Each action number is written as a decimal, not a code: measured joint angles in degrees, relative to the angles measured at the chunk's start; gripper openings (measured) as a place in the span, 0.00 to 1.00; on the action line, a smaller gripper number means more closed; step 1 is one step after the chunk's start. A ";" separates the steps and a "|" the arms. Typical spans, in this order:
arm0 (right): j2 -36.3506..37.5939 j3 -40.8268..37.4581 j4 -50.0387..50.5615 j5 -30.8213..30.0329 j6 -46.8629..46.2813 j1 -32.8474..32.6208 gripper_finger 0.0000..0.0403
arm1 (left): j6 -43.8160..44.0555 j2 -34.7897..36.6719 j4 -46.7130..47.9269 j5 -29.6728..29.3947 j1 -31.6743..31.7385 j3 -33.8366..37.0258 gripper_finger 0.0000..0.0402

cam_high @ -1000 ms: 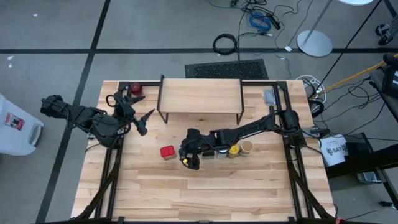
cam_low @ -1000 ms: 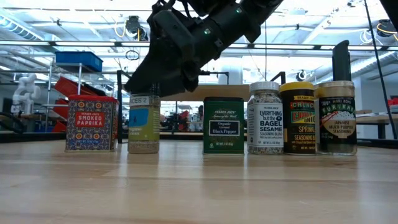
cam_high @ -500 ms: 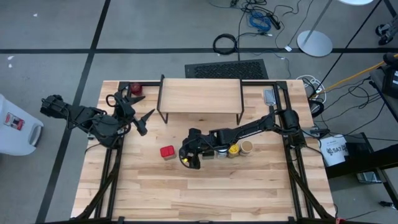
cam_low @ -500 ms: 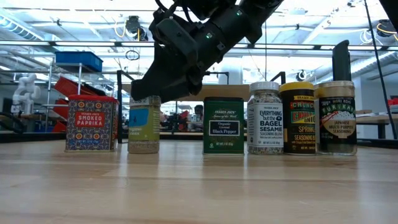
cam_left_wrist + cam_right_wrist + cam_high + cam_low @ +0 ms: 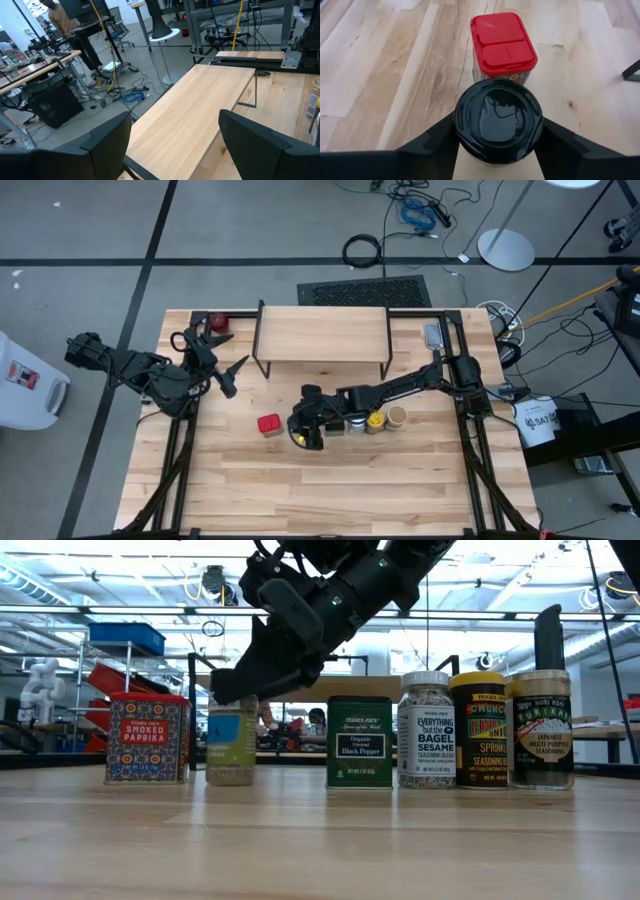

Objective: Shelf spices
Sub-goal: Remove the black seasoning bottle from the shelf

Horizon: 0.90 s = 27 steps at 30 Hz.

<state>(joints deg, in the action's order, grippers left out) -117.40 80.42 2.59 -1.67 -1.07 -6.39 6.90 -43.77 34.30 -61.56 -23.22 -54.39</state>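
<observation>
The dark-lidded jar (image 5: 498,123) stood upright on the table (image 5: 330,490), its round glossy black cap filling the space between the two dark fingers of the right gripper (image 5: 498,145), which pressed against both sides of the cap in a firm hold. In the low view the same jar (image 5: 231,745) showed a blue and yellow-green label and pale grainy contents, with the gripper (image 5: 235,690) coming down over its top. Just beyond the jaws sat the red square tin (image 5: 503,46), its smooth plastic lid split into two flaps; from table height it was a patterned box reading smoked paprika (image 5: 146,738). On the jar's other side stood the rest of the row: a dark green rectangular pepper tin (image 5: 360,742), a clear white-capped sesame jar (image 5: 426,730), a yellow-labelled jar (image 5: 477,732) and a tan-topped furikake jar (image 5: 541,730). The shelf (image 5: 322,333), a pale wood plank on thin black legs, stood well apart from them near the table's far edge. The left gripper (image 5: 222,368) hung beside the shelf's end, its fingers spread wide with nothing between them.
</observation>
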 joint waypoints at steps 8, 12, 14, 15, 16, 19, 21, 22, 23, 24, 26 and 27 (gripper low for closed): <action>-0.02 0.00 -1.24 0.15 1.78 0.00 0.53 | 0.07 0.01 0.00 0.00 0.00 0.00 0.77; -0.02 0.00 -1.40 0.20 1.78 0.00 0.53 | 0.07 0.01 0.00 0.00 0.02 0.00 0.77; -0.02 0.00 -1.91 0.20 1.78 -0.02 0.54 | 0.07 0.00 0.00 0.00 0.02 0.00 0.77; -0.02 0.00 -2.22 0.19 1.78 -0.07 0.54 | 0.07 0.00 0.02 0.00 0.01 0.01 0.77; -0.02 0.00 -2.39 0.20 1.78 -0.04 0.55 | 0.08 0.01 0.01 0.00 0.02 0.00 0.77; -0.02 0.00 -2.43 0.20 1.76 -0.07 0.58 | 0.09 0.00 0.00 0.00 0.01 0.00 0.77; -0.02 0.00 -2.44 0.22 1.48 -0.07 0.60 | 0.09 0.00 0.00 0.00 0.02 0.00 0.77; -0.02 0.00 -2.44 0.22 1.30 -0.07 0.61 | 0.11 0.00 0.00 0.00 0.02 0.00 0.77; -0.02 0.00 -2.42 0.24 1.25 -0.07 0.62 | 0.11 0.01 0.00 0.00 0.00 0.00 0.77; -0.02 0.00 -2.42 0.22 1.23 -0.07 0.63 | 0.11 0.01 0.01 0.00 0.00 0.01 0.77; -0.02 0.00 -2.43 0.22 1.21 -0.07 0.65 | 0.11 0.01 0.00 0.00 0.02 0.01 0.77; -0.02 0.00 -2.43 0.22 1.19 -0.07 0.66 | 0.11 0.00 0.00 0.00 0.00 0.00 0.77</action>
<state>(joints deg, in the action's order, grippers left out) -117.43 80.42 0.16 -1.45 0.12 -6.46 7.01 -43.77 34.30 -61.56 -23.22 -54.39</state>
